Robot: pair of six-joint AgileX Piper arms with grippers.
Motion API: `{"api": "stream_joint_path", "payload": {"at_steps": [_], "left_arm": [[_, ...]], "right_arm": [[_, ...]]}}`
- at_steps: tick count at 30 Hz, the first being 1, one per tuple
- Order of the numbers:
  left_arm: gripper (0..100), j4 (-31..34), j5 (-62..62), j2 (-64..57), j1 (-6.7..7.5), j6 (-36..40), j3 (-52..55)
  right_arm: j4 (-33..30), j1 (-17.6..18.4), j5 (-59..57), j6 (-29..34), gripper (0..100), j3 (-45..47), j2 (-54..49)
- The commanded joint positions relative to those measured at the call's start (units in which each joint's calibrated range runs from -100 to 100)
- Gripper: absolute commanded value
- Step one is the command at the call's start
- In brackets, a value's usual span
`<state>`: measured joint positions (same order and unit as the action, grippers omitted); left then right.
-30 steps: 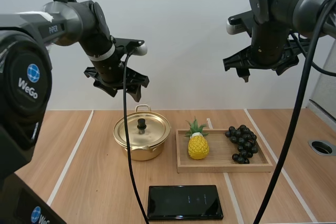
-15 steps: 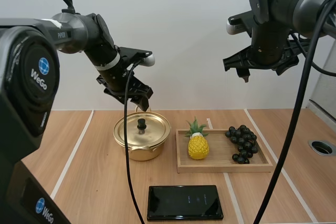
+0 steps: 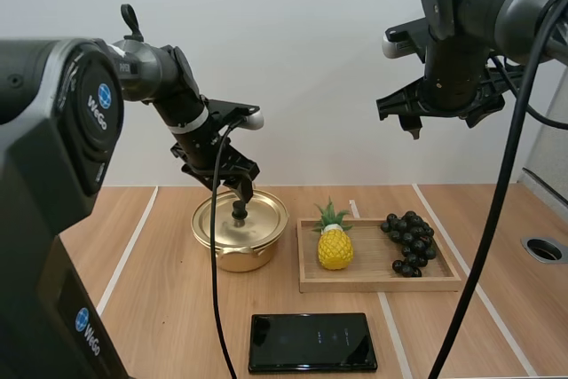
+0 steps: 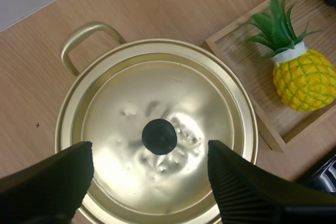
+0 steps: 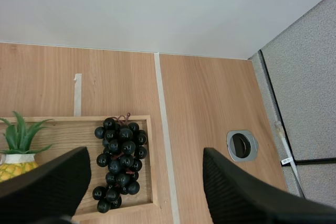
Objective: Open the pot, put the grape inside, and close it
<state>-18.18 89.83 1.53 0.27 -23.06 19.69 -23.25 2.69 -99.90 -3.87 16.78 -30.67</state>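
A round, shiny gold metal pot (image 3: pixel 240 235) with loop handles sits on the pale wooden worktop (image 3: pixel 151 308), directly beneath the left tool (image 3: pixel 236 193). Its gold lid (image 4: pixel 173 98) is on and seated flat, so the pot is not yet open. The lid's small black knob (image 4: pixel 159 136) lies centred in the gap between the left tool's two black fingers (image 4: pixel 58 182). They stand wide apart, one on each side of the knob and clear of it. That placement looks deliberate: the tool is lined up so that closing would pinch the knob for lifting the lid.

The bunch of dark, nearly black grapes (image 3: pixel 408 241) lies apart from the left tool, on the right arm's side. It rests at one end of a shallow rectangular wooden tray (image 3: pixel 382 283), which sits just beside the pot. A yellow toy pineapple with green leaves (image 3: pixel 335 246) stands at the tray's other end, nearer the left tool.

The right tool (image 5: pixel 145 161) hangs high above the tray, with the grapes below it. Its fingers are spread apart and hold nothing. It seems parked there, ready for the grapes once the lid is off.

A flat black rectangular slab, like a phone (image 3: pixel 312 342), lies on the worktop, well clear of both tools.
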Motion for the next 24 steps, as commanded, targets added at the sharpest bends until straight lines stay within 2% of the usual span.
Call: {"api": "stream_joint_path", "payload": {"at_steps": [1,24], "left_arm": [[100,-1.32,-2.80,0.79,0.13,-0.39,0.10],[100,-5.32,-2.67,6.87,0.13,-3.69,0.10]], "right_arm": [[-0.23,-0.20,-0.10,-0.22,100,0.11,-0.38],[-0.23,-0.20,-0.10,-0.22,100,0.11,-0.38]]}}
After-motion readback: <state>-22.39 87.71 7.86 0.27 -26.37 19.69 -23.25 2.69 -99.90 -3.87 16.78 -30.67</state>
